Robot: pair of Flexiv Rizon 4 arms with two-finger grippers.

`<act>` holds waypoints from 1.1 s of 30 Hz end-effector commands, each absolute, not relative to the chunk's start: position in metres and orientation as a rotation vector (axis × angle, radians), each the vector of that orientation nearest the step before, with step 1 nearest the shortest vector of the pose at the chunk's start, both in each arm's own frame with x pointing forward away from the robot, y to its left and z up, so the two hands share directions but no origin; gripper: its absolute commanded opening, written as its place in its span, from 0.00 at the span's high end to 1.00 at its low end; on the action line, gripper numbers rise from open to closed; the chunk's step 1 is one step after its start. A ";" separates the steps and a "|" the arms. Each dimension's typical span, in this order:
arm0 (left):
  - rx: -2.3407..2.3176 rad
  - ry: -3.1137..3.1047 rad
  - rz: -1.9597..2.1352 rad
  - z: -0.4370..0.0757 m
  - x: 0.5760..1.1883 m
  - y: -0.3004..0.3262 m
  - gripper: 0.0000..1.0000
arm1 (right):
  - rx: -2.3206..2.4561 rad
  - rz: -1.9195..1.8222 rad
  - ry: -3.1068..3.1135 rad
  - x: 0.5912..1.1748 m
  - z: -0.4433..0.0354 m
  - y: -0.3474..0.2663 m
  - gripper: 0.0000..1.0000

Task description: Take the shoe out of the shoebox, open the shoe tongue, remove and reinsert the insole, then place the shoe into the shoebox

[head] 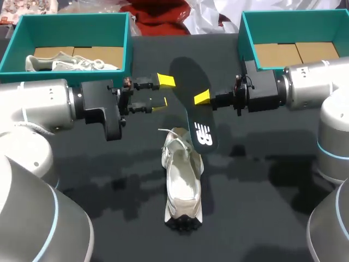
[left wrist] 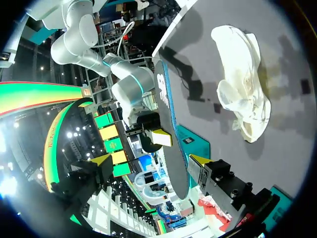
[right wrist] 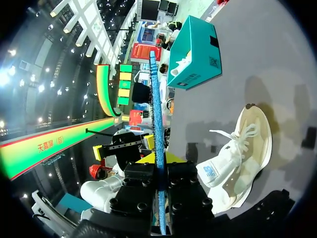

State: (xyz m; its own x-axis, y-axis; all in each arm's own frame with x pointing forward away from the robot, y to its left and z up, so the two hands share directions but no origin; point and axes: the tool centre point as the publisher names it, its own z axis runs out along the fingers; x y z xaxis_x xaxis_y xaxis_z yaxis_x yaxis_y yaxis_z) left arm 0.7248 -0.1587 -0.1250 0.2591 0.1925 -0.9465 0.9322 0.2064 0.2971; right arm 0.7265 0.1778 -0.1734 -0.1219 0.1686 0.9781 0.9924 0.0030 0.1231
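A white sneaker (head: 182,180) lies out of its box on the black desk (head: 262,218), its opening spread wide. Just beyond it the black insole (head: 193,109) hangs roughly flat, gripped in the closed jaws of the right arm (head: 305,87), while the left arm (head: 43,103) holds its jaws open beside the far end. Removal looks done; reinserting the insole and returning the sneaker to a teal shoebox (head: 248,38) at the far edge remain
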 end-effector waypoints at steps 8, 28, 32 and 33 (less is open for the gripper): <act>1.431 1.329 -0.727 -0.109 0.740 -0.143 0.00 | -1.278 -1.221 -1.422 0.726 -0.175 0.177 1.00; 1.743 1.563 -0.582 -0.086 0.770 -0.145 0.00 | -1.278 -1.221 -1.422 0.726 -0.175 0.177 1.00; 1.817 1.623 -0.571 -0.066 0.783 -0.159 0.00 | -1.278 -1.221 -1.422 0.726 -0.175 0.177 1.00; 1.859 1.648 -0.555 -0.062 0.786 -0.165 0.00 | -1.278 -1.221 -1.422 0.726 -0.175 0.177 1.00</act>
